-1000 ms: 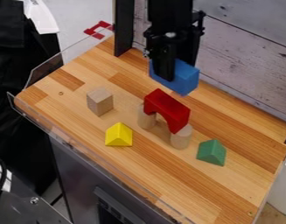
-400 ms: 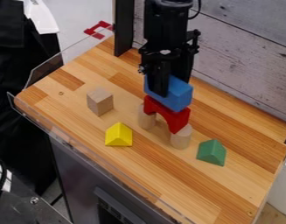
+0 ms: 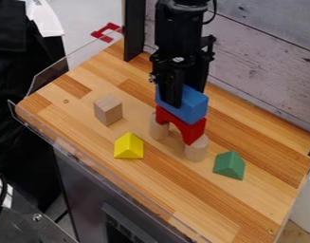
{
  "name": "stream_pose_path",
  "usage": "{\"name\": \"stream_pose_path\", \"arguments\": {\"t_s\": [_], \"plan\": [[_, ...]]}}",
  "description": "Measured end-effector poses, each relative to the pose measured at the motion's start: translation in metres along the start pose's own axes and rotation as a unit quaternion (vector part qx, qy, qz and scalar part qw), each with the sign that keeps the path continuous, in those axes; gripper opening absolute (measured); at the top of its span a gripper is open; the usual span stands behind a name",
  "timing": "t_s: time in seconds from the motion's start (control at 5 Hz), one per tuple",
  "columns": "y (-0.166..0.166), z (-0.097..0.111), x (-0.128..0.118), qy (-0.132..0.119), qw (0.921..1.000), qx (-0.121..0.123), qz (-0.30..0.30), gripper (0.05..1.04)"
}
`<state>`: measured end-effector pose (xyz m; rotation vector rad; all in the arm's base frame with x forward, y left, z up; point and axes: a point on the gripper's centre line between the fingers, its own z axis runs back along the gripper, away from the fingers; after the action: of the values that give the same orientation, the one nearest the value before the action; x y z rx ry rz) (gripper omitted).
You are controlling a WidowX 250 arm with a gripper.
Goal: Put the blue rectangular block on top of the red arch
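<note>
Sitting in gripper [image 3: 185, 97], blue block [image 3: 190, 108]

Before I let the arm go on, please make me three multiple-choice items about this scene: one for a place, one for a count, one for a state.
1. Where is the blue block?
A) On the wooden cube
B) Beside the green block
C) Directly over the red arch

2. How many upright wooden cylinders are under the red arch?
A) Two
B) Three
C) Four

3. In which state is the blue block?
A) Tipped over on the table
B) Gripped by the pincer
C) Standing free, with the pincer away from it

Right letters:
1. C, as its lower edge meets the top of the red arch in the picture.
2. A, as one cylinder shows under each end of the red arch.
3. B, as a finger of the pincer lies along its near side.
</note>
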<state>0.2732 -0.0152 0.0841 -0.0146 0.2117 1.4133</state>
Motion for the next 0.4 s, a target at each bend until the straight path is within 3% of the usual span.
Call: {"name": "stream_pose_path", "arguments": {"t_s": [0.4], "plan": [[-0.0072,-0.0042,-0.0022,-0.001,1.0,0.004,-0.006,0.613]]}}
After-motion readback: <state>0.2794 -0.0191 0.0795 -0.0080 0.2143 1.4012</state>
